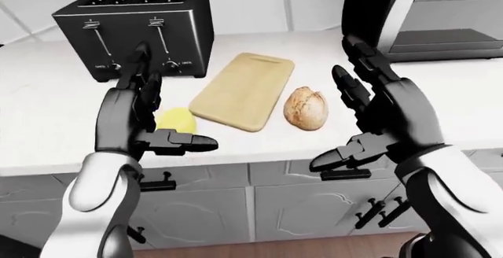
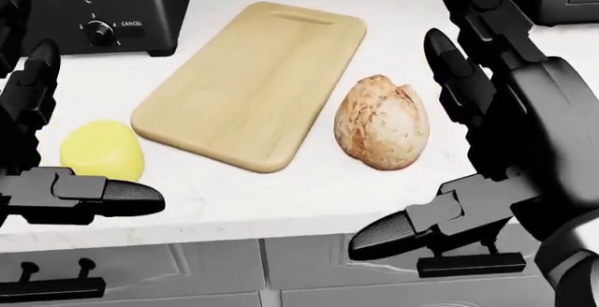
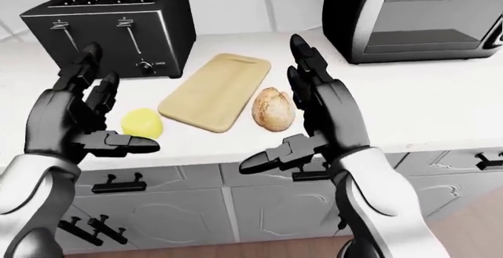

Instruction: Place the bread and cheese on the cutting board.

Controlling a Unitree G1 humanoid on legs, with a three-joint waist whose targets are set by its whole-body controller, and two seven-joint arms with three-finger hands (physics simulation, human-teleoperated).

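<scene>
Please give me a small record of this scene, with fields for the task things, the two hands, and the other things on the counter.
cutting board: bare, lying slanted on the white counter
bread: on the counter, beside the board's right edge in the head view, not on it
cheese: yellow, on the counter near the board's lower left corner, not on it
left hand: open, empty, raised near the cheese
right hand: open, empty, raised right of the bread
toaster: black, above the cheese
oven: top right

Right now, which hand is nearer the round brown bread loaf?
Right. The right hand stands open just right of the round brown bread loaf; the left hand is far left, beside the yellow cheese.
</scene>
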